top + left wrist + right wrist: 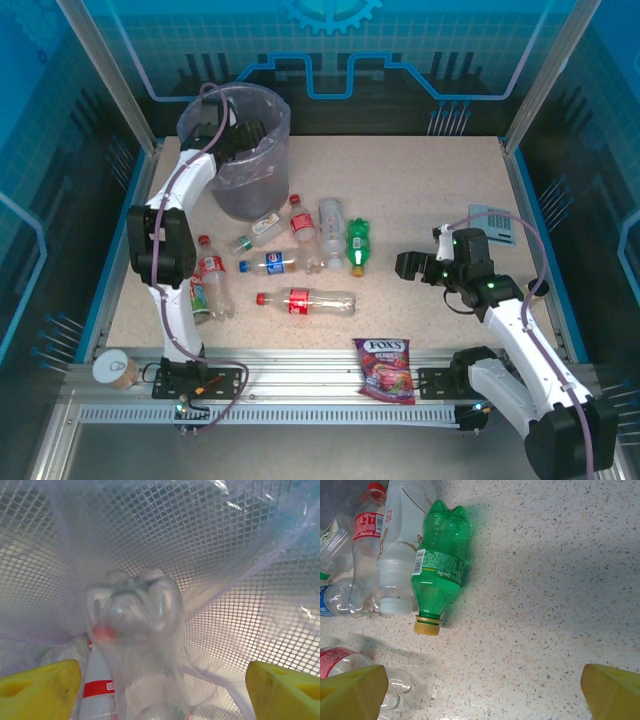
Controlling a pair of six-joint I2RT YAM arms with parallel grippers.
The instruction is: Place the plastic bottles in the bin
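Note:
The bin (238,178), grey mesh with a lilac liner, stands at the table's back left. My left gripper (246,136) reaches into its mouth. In the left wrist view its yellow fingers (37,687) stand wide apart, and a blurred clear bottle (134,625) hangs loose between them over a red-labelled bottle (97,690). Several plastic bottles lie mid-table, among them a green one (358,245), a blue-labelled one (270,263) and a large red-labelled one (305,301). My right gripper (418,265) hovers open just right of the green bottle (440,575), with bare table between its fingers (612,692).
A Fox's candy bag (385,368) lies at the near edge between the arm bases. A paper cup (115,368) stands at the near left corner. A small blue-white device (492,225) rests at the right side. Blue rails border the table.

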